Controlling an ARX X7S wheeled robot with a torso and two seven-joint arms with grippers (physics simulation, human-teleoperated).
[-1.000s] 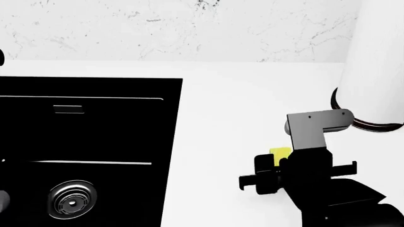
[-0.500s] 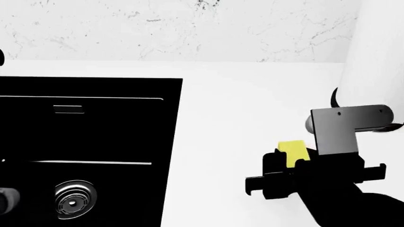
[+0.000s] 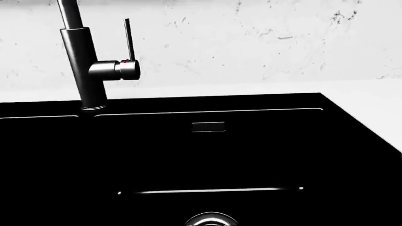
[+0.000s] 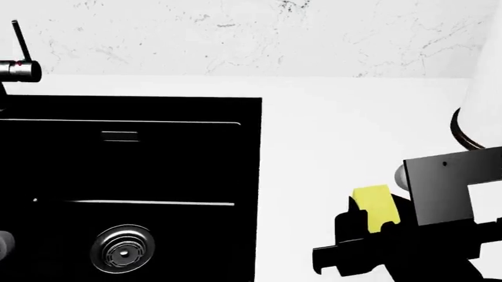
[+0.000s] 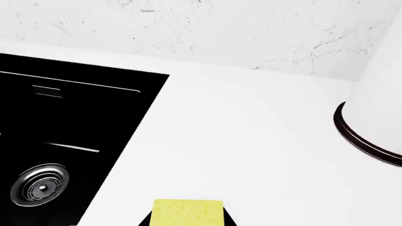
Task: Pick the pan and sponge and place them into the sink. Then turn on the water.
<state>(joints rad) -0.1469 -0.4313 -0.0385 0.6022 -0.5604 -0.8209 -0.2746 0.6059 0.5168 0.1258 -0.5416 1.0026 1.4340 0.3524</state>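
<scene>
1. At the far left of the head view stands the faucet (image 4: 17,69), a black column with a thin lever; the left wrist view shows the lever (image 3: 129,40) upright and no water running. The left gripper does not appear in any picture, so its claw cannot be described.

2. Next comes the sink (image 4: 249,176), a black basin set into the white counter (image 4: 330,135). A steel drain (image 4: 121,248) sits in the near compartment, with a slot overflow (image 4: 119,136) on the back wall. The parts of the basin on show hold nothing; the pan is not seen in any view.

3. Further right, over bare counter, the sponge (image 4: 377,207) is a yellow block pinched by the right gripper (image 4: 368,226), whose claw is pressed against its sides. It seems lifted off the surface and well apart from the sink's right edge.

4. At the far right a white rounded object with a dark base ring (image 4: 462,132) stands on the counter, close behind the right arm.

5. The step in hand looks to be carrying the sponge to the sink. To do it well, keep the pinch firm and travel sideways at a height that clears the rim. Release only once the whole block is over the black basin, not over its edge. Swing away from the white object behind the arm.
</scene>
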